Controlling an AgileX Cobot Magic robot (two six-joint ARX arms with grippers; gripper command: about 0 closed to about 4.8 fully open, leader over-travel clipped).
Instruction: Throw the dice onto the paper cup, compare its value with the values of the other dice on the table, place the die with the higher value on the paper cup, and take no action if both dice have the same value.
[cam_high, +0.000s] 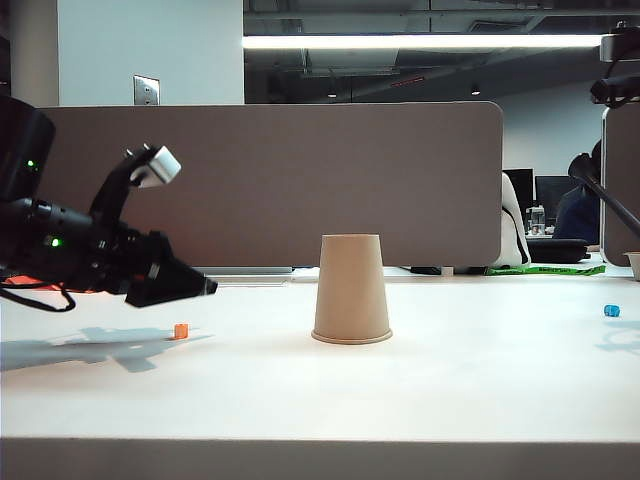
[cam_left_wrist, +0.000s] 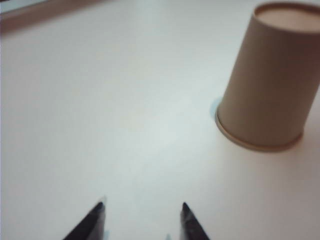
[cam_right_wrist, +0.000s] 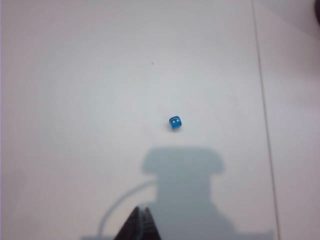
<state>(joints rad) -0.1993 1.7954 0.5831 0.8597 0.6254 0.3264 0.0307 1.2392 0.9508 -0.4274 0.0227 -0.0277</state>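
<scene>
the left gripper (cam_left_wrist: 143, 212) hangs just above the table (cam_high: 450, 390), left of the paper cup (cam_high: 351, 288). its two dark fingertips (cam_left_wrist: 98, 209) stand apart with nothing between them. the right gripper (cam_right_wrist: 141, 215) is pinched closed and holds nothing; only its tips show. the cup stands upside down in the middle of the table. the orange die (cam_high: 181, 330) lies under the left arm, well apart from the cup. the blue die (cam_right_wrist: 174, 122) lies far right, two pale dots up. the orange die's dots are too small to read.
</scene>
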